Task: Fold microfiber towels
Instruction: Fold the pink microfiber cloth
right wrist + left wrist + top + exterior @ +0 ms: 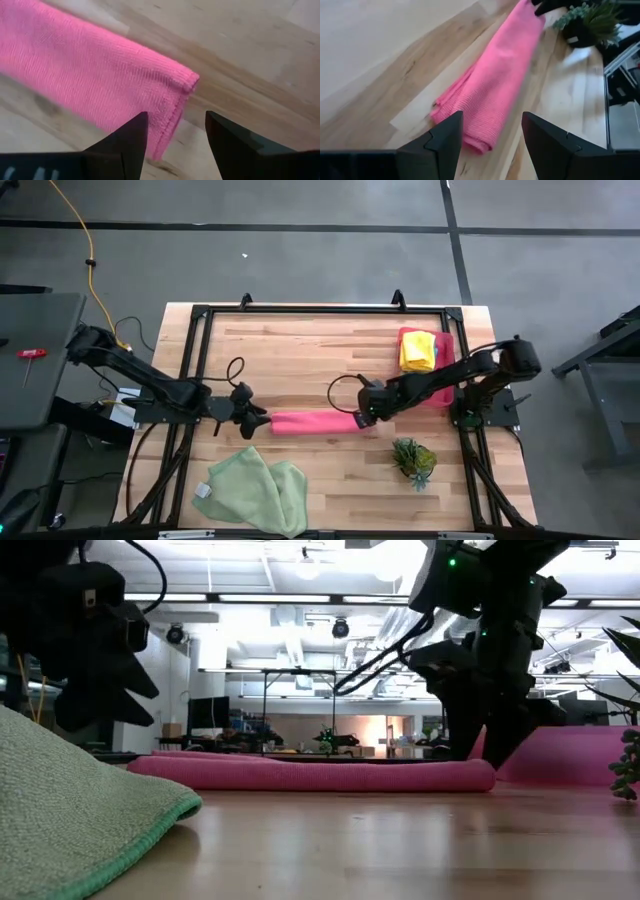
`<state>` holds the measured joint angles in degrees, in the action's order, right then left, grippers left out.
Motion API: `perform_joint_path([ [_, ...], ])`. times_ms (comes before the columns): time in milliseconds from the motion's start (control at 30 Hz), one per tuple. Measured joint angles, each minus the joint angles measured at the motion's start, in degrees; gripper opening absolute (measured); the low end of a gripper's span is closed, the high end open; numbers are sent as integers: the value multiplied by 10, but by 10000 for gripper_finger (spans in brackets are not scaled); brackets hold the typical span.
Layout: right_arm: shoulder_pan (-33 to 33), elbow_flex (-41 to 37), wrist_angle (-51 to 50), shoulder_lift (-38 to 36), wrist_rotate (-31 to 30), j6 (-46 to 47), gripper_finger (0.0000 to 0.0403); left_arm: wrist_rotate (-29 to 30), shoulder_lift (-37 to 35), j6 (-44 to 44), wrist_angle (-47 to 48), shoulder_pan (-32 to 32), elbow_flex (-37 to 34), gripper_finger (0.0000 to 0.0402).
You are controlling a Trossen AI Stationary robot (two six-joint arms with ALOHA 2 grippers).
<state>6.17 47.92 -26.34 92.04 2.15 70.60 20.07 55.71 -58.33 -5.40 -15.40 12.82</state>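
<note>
So I've got the hot pink towel [312,423] lying as a long narrow folded strip across the middle of the table [300,350], and I've got an arm at each end of it. My left gripper [258,423] sits right at the strip's left end. In the left wrist view the fingers [442,145] are spread apart with nothing between them, and the towel end lies flat on the wood just past the tips. Same deal on the other side: my right gripper [362,419] is at the right end, jaws parted and empty, with the hemmed corner of the towel just ahead of the left finger in the right wrist view. So both are released, neither is pinching the cloth.

Containers: the pink tray [447,370] is at the far right of the table, with a folded yellow towel [416,350] on a teal one [436,353] in it. The pale green towels [258,490] lie crumpled in a heap at the near edge, and the little plant [413,460] stands near the right.
</note>
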Motion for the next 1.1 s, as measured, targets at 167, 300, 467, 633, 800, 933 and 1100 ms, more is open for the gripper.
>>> perform_joint_path([
  [167, 0, 3, 22, 8, -14, 31, 191, -6, 26, -2, -6, 0, 0, 194],
  [300, 0, 3, 27, 8, -10, 50, 191, -6, 48, -17, -4, 0, 0, 194],
  [467, 0, 2, 24, 8, -2, 72, 191, -22, 75, -17, -15, 0, 0, 194],
  [633, -2, -1, 22, 12, 7, 82, 191, -35, 97, -26, -27, 0, 0, 194],
  [800, -2, -1, 22, 11, 6, 76, 191, -35, 98, -30, -43, 0, 0, 194],
  [933, -2, -1, 24, 6, -6, 76, 191, -41, 98, -30, -53, 0, 0, 194],
  [1100, -3, -1, 24, -3, -28, 76, 191, -50, 98, -30, -52, 0, 0, 194],
])
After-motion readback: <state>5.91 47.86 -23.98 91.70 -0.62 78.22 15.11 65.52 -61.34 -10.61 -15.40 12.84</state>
